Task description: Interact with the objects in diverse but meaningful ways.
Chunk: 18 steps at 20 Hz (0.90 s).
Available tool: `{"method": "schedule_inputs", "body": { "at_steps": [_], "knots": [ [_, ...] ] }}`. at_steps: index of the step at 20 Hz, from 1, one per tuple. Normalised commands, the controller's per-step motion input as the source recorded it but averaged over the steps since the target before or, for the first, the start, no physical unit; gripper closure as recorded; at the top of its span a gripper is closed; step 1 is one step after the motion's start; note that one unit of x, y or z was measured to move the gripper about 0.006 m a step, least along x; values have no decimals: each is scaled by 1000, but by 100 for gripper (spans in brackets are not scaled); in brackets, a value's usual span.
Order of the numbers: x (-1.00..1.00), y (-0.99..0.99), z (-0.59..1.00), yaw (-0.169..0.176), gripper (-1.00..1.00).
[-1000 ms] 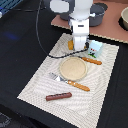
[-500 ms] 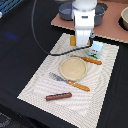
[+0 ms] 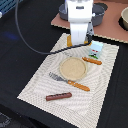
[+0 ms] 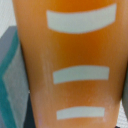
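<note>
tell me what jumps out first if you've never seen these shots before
The big white robot arm dominates the exterior view, standing over the far edge of the striped placemat. Below it, a round tan plate sits mid-mat with a fork along its near side and a brown sausage stick nearer the camera. The wrist view is filled by an orange object with white bars, very close to the lens.

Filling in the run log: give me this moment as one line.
gripper: holding orange block up off the table, part open | wrist view: orange block fills frame | plate, fork, brown sausage stick: on placemat
</note>
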Motion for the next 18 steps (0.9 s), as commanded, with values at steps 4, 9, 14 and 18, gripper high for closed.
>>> {"method": "schedule_inputs", "body": {
  "at_steps": [4, 9, 14, 18],
  "knots": [
    [168, -511, -69, 0, 100],
    [124, -78, -441, 8, 100],
    [193, 0, -457, 15, 100],
    [203, -53, -377, 3, 100]
  ]
}}
